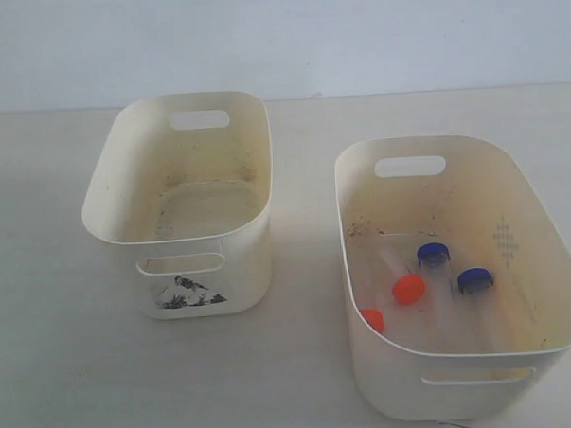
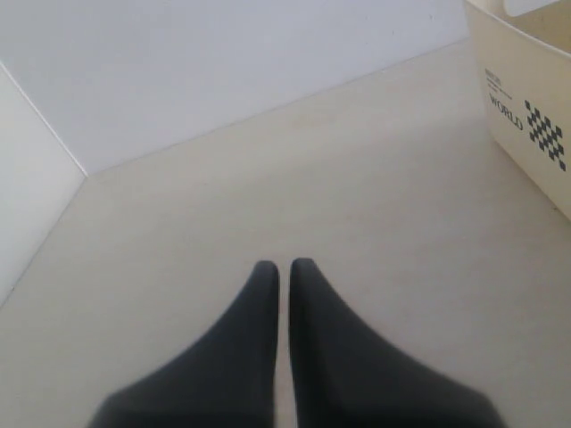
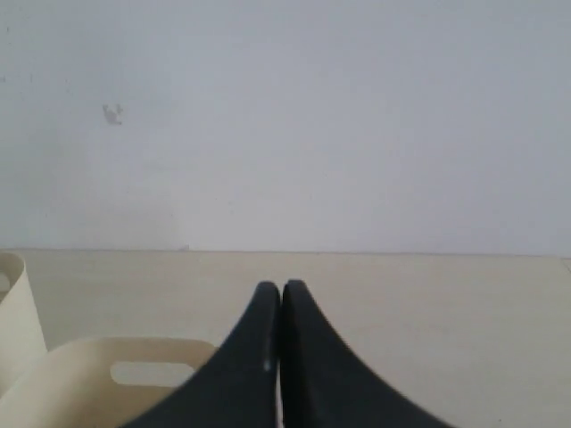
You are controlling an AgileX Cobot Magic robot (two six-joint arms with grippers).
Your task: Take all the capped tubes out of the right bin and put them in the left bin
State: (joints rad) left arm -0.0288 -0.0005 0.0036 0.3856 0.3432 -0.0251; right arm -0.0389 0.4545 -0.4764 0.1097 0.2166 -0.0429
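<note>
The right bin [image 1: 464, 388] is a cream tub at the front right. Four capped tubes lie on its floor: two with blue caps [image 1: 433, 254] [image 1: 475, 281] and two with orange-red caps [image 1: 408, 288] [image 1: 372, 319]. The left bin [image 1: 232, 259], with a black bird-like sticker [image 1: 187, 292], stands to the left and holds no tubes. Neither gripper shows in the exterior view. My left gripper [image 2: 284, 264] is shut over bare table, holding nothing. My right gripper [image 3: 281, 285] is shut too, with the right bin's rim [image 3: 89, 361] beside it.
A cream bin wall [image 2: 526, 80] with a black checker print fills one corner of the left wrist view; which bin it is I cannot tell. A second bin's edge [image 3: 13, 312] shows in the right wrist view. A pale wall stands behind the table.
</note>
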